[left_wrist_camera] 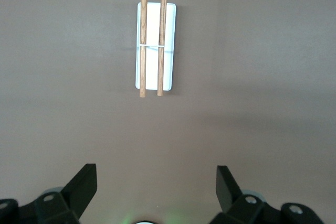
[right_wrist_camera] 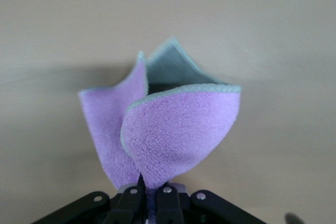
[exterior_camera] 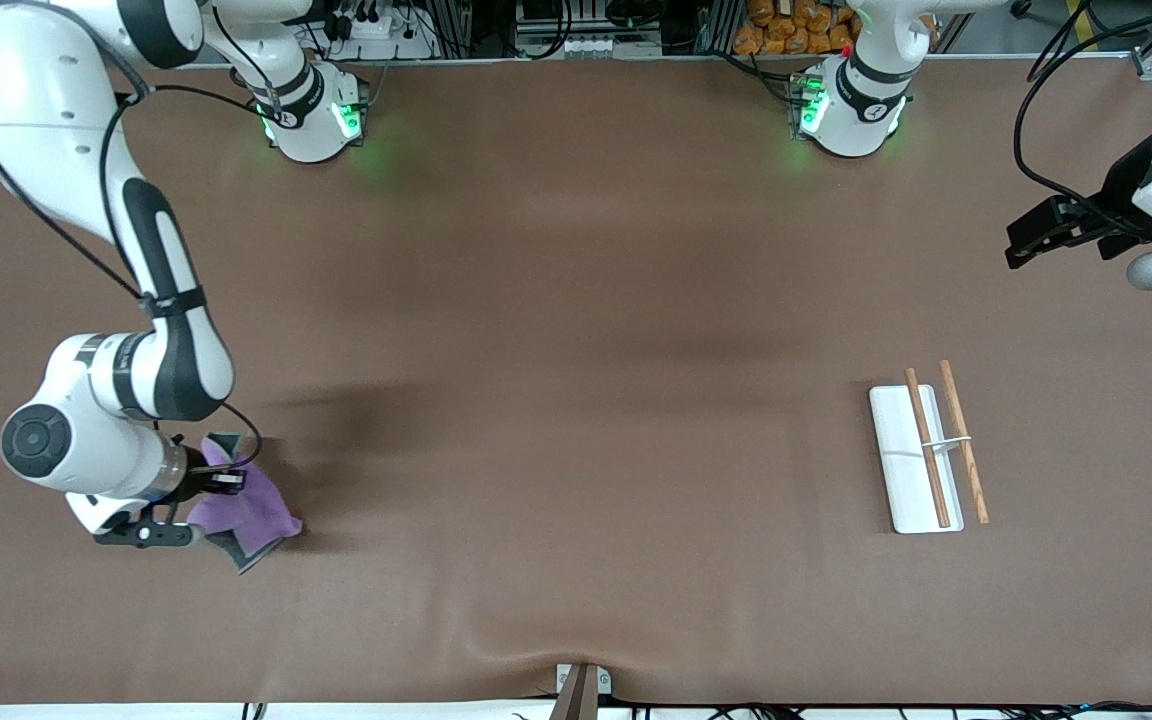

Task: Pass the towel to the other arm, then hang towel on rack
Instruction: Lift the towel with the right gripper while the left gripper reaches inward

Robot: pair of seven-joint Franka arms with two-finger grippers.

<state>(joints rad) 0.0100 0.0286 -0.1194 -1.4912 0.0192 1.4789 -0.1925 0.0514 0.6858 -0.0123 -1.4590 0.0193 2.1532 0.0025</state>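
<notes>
The purple towel (exterior_camera: 254, 510) with grey reverse hangs bunched from my right gripper (exterior_camera: 226, 482), just above the table at the right arm's end, near the front camera. In the right wrist view the right gripper (right_wrist_camera: 150, 192) is shut on the towel (right_wrist_camera: 173, 129), which folds away from the fingers. The rack (exterior_camera: 921, 460) lies on the table toward the left arm's end: white base, two brown rods, thin metal crossbar. It also shows in the left wrist view (left_wrist_camera: 156, 45). My left gripper (left_wrist_camera: 156, 187) is open and empty, held high at the table's left-arm end (exterior_camera: 1036, 235), away from the rack.
The brown table cover (exterior_camera: 576, 400) has a small ripple at its edge nearest the front camera. A small bracket (exterior_camera: 581, 685) sits at that edge. The two arm bases (exterior_camera: 316, 110) stand along the table edge farthest from the front camera.
</notes>
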